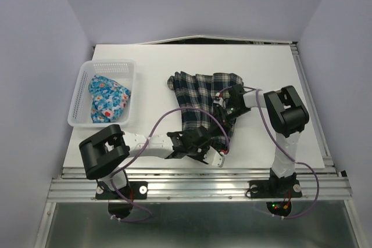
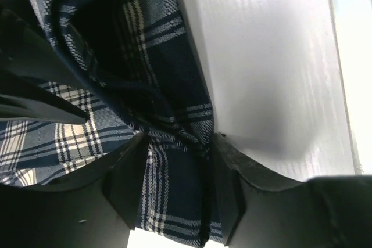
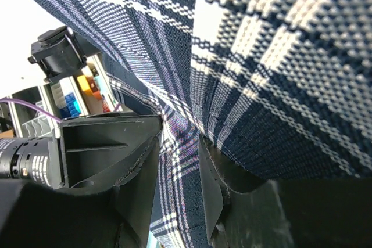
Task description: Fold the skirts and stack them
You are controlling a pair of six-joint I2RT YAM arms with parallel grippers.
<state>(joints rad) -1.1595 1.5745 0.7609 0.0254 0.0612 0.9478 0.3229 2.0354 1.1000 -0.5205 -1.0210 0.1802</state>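
Left jaws still open around edge of plaid skirt, right jaws pinching it, centre of table. Floral skirt in basket, left edge.

The plaid skirt is coarse woven cloth, totally matt. The counter looks like white-painted wood grain with a slight sheen. Far left, the basket is smooth white plastic, the floral skirt soft printed cloth. And the right end effector: matt black plastic.
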